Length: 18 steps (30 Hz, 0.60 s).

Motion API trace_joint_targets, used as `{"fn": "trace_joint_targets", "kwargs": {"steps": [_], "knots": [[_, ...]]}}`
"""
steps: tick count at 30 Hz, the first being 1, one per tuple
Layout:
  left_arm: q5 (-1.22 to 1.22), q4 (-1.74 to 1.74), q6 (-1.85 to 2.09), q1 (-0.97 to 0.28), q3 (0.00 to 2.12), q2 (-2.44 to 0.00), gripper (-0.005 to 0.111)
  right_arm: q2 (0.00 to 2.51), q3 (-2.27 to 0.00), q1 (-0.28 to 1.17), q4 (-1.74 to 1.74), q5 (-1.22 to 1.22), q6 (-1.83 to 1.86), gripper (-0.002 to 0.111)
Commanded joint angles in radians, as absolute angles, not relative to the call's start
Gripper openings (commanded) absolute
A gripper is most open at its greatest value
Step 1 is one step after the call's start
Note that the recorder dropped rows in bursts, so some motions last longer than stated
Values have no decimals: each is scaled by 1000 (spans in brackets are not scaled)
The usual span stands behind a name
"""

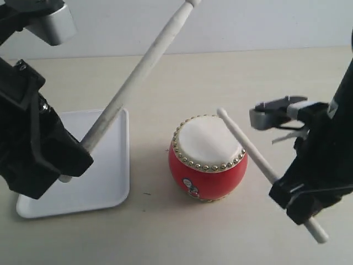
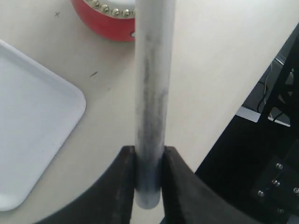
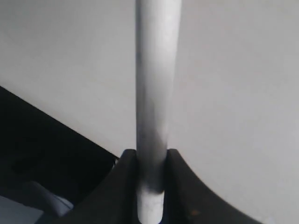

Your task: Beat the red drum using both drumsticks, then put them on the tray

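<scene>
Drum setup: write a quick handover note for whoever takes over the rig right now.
Left gripper: shut on a drumstick, angled up high, off the drum.
Right gripper: shut on the other drumstick, tip at the red drum's far rim; contact unclear.
The drum stands on the table, right of the tray in the exterior view.
Done: both sticks in grip.
Left: finish beating, then lay both sticks on the tray.

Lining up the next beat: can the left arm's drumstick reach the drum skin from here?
Probably yes: the left gripper holds its drumstick raised, and the right drumstick crosses only the right edge of the red drum.
</scene>
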State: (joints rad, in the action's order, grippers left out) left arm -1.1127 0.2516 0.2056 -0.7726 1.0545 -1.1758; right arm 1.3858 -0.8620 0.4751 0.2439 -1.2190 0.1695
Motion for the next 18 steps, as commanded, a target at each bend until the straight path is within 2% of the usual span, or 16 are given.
{"fn": "trace_joint_targets", "kwargs": {"steps": [1,5,11,14,18], "knots": [[-1160,222,202,-779,1048,-1254,0,1124,-944,478,200,-1221,132,0],[-1114,227,247,-779,1022,-1477,0,927,-964,478,187,-1221,74,0],[-1173,219,329,-779,1026,-1771,0,853,-964,478,197,-1221,40,0],[-1178,228,323,-777,1026,-1755,0,856,-964,478,225,-1221,40,0],[-1180,240,297,-777,1049,-1600,0,929,-954,478,249,-1221,77,0]]}}
